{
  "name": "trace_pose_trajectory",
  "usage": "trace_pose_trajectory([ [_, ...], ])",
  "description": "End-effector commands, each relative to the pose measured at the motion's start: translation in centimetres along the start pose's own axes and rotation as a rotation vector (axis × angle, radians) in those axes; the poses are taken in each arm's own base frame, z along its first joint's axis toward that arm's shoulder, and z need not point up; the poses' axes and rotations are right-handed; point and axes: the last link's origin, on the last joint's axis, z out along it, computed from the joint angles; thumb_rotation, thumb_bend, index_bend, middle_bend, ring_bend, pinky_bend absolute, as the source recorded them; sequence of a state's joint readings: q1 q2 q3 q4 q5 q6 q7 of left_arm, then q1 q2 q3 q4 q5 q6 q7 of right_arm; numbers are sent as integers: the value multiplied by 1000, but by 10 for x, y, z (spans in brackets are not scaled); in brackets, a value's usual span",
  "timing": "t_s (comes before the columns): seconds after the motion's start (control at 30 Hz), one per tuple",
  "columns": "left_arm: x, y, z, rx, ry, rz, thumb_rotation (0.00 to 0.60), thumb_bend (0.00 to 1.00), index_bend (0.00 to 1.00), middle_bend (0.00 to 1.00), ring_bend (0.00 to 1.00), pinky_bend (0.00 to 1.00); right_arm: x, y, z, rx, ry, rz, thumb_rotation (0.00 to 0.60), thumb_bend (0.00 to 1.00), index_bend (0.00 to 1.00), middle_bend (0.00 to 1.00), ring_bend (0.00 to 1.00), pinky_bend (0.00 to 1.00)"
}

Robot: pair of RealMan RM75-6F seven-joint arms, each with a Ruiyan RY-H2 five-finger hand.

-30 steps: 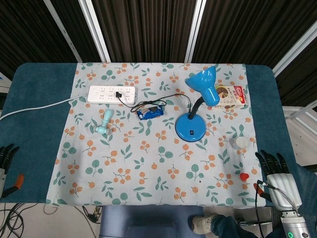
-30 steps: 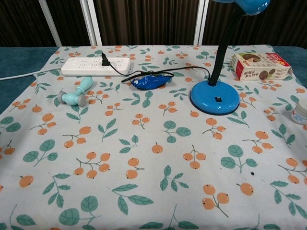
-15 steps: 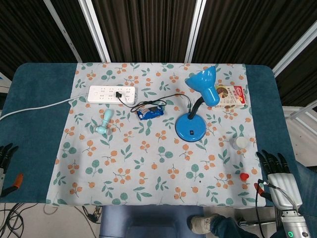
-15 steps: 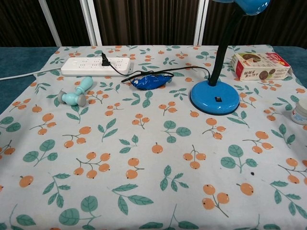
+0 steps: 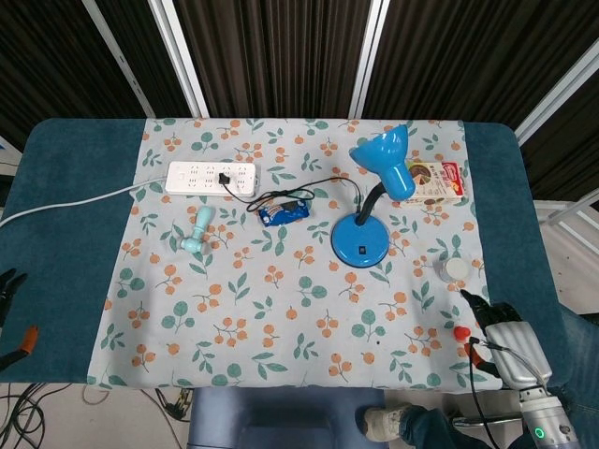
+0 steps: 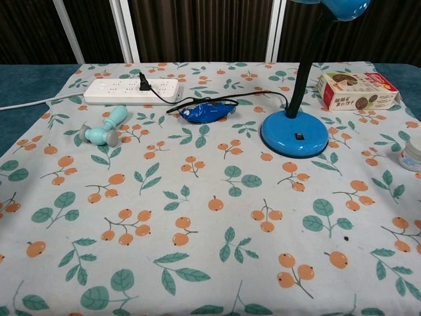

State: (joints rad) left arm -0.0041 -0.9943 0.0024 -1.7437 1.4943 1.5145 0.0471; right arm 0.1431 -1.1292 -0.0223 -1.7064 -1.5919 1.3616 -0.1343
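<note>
In the head view my right hand (image 5: 498, 329) lies at the table's front right corner, its dark fingers (image 5: 477, 305) stretched toward the upper left and holding nothing. A small red object (image 5: 461, 331) sits on the cloth just left of it, and a small white jar (image 5: 456, 270) stands a little farther back. Only the dark fingers and orange-tipped thumb of my left hand (image 5: 7, 281) show at the far left edge, beside the bare teal table (image 5: 56, 234). Neither hand appears in the chest view.
On the floral cloth (image 5: 281, 309) stand a blue desk lamp (image 5: 359, 240) (image 6: 294, 137), a white power strip (image 5: 211, 177) (image 6: 131, 91) with the lamp's plug, a blue packet (image 5: 284, 212) (image 6: 207, 112), a teal dumbbell-shaped toy (image 5: 197, 232) (image 6: 103, 128) and a biscuit box (image 5: 434, 182) (image 6: 357, 90).
My right hand has turned and shifted left toward the red object, its fingers now pointing up-left. My left hand has slid mostly out of the head view.
</note>
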Motion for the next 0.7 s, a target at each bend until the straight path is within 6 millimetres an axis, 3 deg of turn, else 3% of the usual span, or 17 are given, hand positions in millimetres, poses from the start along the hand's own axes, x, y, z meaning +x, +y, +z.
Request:
trace_pose_trajectory([
  [0.03, 0, 0, 0, -1, 0, 1, 600, 402, 84, 24, 28, 49, 9, -14, 28, 95, -6, -31, 600, 561, 29, 463, 614, 383],
  [0.37, -3, 1, 1, -5, -15, 10, 600, 402, 84, 24, 28, 49, 6, -58, 96, 161, -115, 24, 600, 561, 29, 713, 851, 549],
  [0.7, 0, -1, 2, 5, -8, -1, 600, 402, 84, 24, 28, 49, -13, -84, 142, 159, -232, -35, 600, 561, 29, 776, 886, 662],
])
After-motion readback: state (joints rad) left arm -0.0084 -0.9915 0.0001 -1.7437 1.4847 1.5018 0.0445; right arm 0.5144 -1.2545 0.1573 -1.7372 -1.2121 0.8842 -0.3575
